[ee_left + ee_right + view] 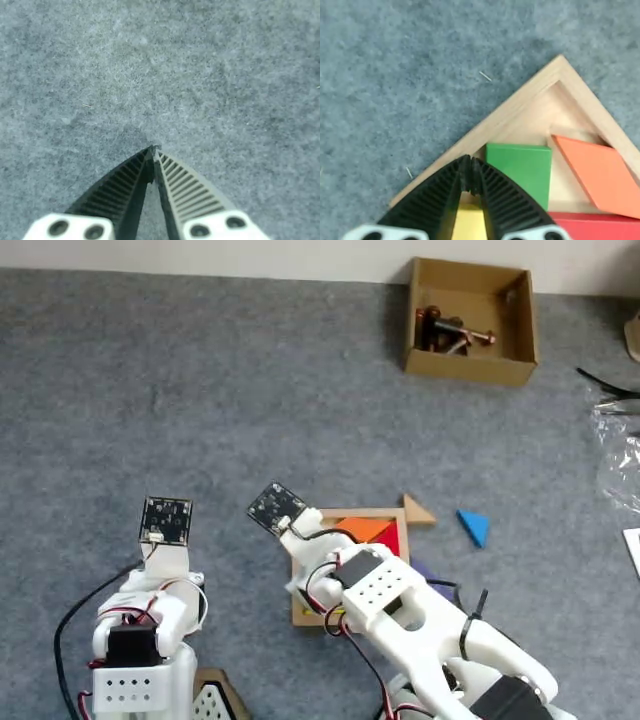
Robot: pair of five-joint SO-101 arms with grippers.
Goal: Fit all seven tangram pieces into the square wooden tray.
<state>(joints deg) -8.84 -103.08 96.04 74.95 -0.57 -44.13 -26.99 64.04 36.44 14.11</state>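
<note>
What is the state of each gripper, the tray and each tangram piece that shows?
tray: partly filled
left gripper: shut, empty
right gripper: shut, above tray
green square: in tray
orange piece: in tray
red piece: in tray
yellow piece: in tray
blue triangle: outside tray
tan triangle: outside tray

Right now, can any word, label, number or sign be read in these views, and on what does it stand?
None can be read.
Wooden tray: no print shows.
Cardboard box: no label shows.
Dark square board on the left arm: marks too small to read.
</note>
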